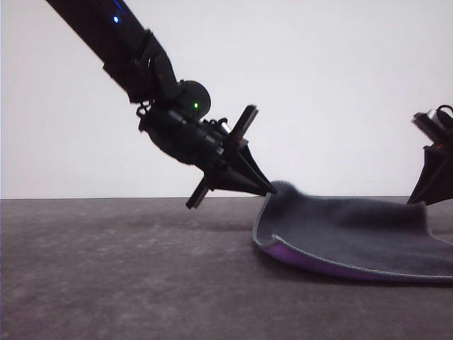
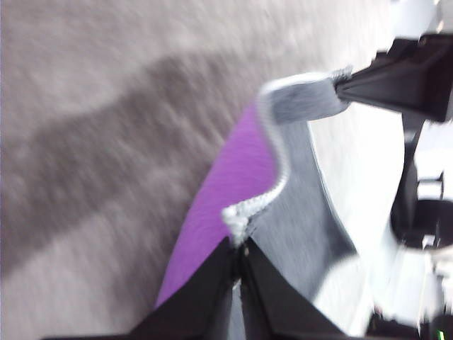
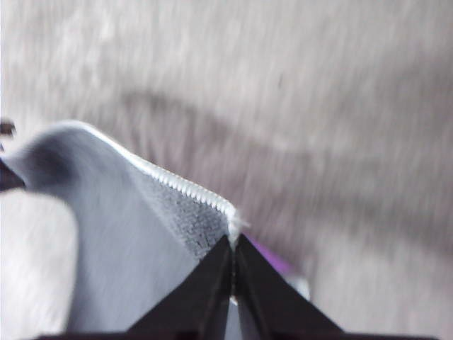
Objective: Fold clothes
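left arm: black, comes down from upper left in the front view, green LED lit on the wrist housing, blue LED further up the arm
left hand (image 1: 267,188): clenched on the cloth's far-left corner; fingers pinched to a point, corner lifted off the counter
left hand, wrist view (image 2: 239,256): jaws closed tight on the light grey stitched edging (image 2: 276,185) where it bunches at the tips; purple face on one side of the edging, dark grey face on the other
cloth (image 1: 354,234): right of centre on the counter, dark grey face up, purple face showing as a strip along the near underside edge; left and right far corners pulled up, middle sagging, near edge touching the counter
cloth shape: curls up at the left corner into the left hand, rises again at the right corner toward the right hand
counter (image 1: 113,269): dark grey, mottled, cloth's shadow under the lifted left edge
right hand (image 1: 423,201): at the right edge of the front view, tips on the cloth's right corner, partly cut off by the frame
right hand, wrist view (image 3: 233,244): jaws closed on the cloth corner at the stitched edging, grey face spreading away from the tips, sliver of purple beside the fingers; view blurred
wall: plain white behind the counter
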